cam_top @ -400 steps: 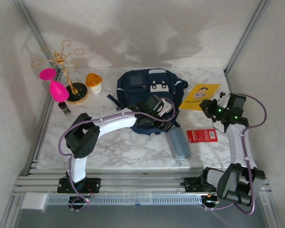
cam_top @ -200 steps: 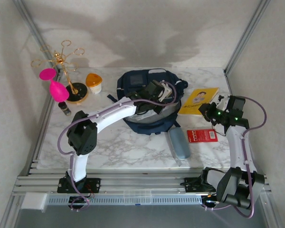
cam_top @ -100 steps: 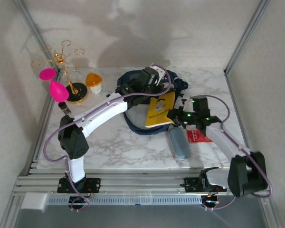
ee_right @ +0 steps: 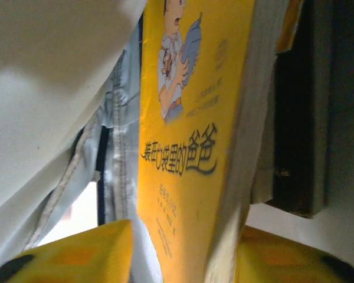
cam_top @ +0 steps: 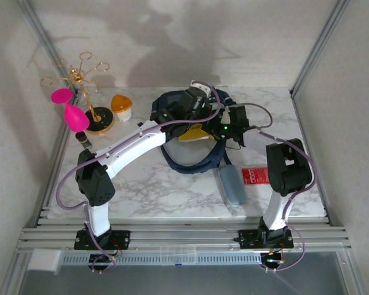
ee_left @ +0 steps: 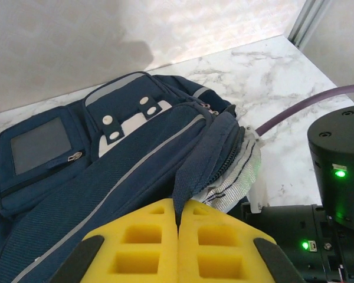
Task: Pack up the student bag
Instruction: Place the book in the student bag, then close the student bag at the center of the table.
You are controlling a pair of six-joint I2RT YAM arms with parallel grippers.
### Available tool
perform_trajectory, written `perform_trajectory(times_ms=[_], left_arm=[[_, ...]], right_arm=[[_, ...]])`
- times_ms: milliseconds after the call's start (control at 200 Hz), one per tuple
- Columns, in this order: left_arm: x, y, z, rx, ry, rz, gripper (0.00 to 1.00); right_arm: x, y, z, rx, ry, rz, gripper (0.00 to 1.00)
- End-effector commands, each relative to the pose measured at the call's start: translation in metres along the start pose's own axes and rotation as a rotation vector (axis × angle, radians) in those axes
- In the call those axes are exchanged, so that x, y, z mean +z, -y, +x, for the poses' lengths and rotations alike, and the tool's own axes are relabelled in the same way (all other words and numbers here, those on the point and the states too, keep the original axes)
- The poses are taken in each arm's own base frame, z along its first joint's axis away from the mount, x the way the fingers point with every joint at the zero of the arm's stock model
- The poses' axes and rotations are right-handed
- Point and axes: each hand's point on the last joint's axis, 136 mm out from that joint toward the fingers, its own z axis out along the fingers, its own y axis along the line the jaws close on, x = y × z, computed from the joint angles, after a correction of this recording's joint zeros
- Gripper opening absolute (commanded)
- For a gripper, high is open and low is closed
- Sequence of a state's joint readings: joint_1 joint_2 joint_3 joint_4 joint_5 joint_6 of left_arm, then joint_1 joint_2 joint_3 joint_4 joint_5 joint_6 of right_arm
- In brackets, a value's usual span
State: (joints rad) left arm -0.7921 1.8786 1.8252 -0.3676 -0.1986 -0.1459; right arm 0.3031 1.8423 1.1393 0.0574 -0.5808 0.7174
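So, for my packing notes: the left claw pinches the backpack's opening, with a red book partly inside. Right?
Not quite: the book is yellow, not red, as the right wrist view shows. The left claw does pinch the backpack's opening.

Bright even light, soft shadows on wall (cam_top: 172,43), right wrist view blurred
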Motion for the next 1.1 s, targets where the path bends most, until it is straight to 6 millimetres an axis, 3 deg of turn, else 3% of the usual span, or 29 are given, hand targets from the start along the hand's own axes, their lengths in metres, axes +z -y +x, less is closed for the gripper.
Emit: perform_trajectory(times_ms=[0, 135, 240, 365, 461, 546, 641, 756, 871, 931, 1036, 1096], left_arm=[[-0.039, 0.003, -0.075, -0.126, 0.223, 0.022, 0.0], [-0.037, 0.005, -0.074, -0.135, 0.225, 0.031, 0.0], [-0.033, 0.006, -0.072, -0.142, 0.219, 0.036, 0.0], [-0.031, 0.01, -0.071, -0.149, 0.214, 0.053, 0.0], [-0.031, 0.011, -0.07, -0.155, 0.206, 0.054, 0.0], [-0.033, 0.012, -0.068, -0.167, 0.194, 0.058, 0.0], [-0.035, 0.018, -0.063, -0.191, 0.18, 0.082, 0.0], [-0.032, 0.022, -0.051, -0.237, 0.145, 0.09, 0.0], [-0.025, 0.016, -0.038, -0.267, 0.121, 0.06, 0.0], [-0.019, 0.022, -0.03, -0.274, 0.096, 0.086, 0.0], [-0.012, 0.038, -0.018, -0.279, 0.029, 0.166, 0.0], [-0.017, 0.037, -0.013, -0.314, -0.018, 0.217, 0.18]], right_arm=[[-0.021, 0.013, 0.001, -0.064, 0.035, 0.136, 0.52], [-0.04, 0.034, 0.03, -0.061, 0.028, 0.286, 0.54], [-0.035, 0.03, 0.053, -0.058, 0.001, 0.275, 0.42], [-0.013, 0.032, 0.07, -0.038, -0.051, 0.254, 0.19], [-0.001, 0.042, 0.062, -0.054, -0.034, 0.302, 0.13], [0.002, 0.047, 0.036, -0.095, 0.064, 0.347, 0.04], [0.002, 0.032, 0.001, -0.149, 0.182, 0.321, 0.07], [0.006, 0.018, -0.013, -0.188, 0.166, 0.285, 0.08], [-0.014, 0.013, 0.002, -0.209, 0.152, 0.247, 0.14], [-0.028, 0.006, 0.019, -0.23, 0.122, 0.199, 0.17], [-0.064, 0.012, 0.038, -0.231, 0.129, 0.252, 0.22], [-0.09, 0.023, 0.043, -0.188, 0.153, 0.307, 0.24]])
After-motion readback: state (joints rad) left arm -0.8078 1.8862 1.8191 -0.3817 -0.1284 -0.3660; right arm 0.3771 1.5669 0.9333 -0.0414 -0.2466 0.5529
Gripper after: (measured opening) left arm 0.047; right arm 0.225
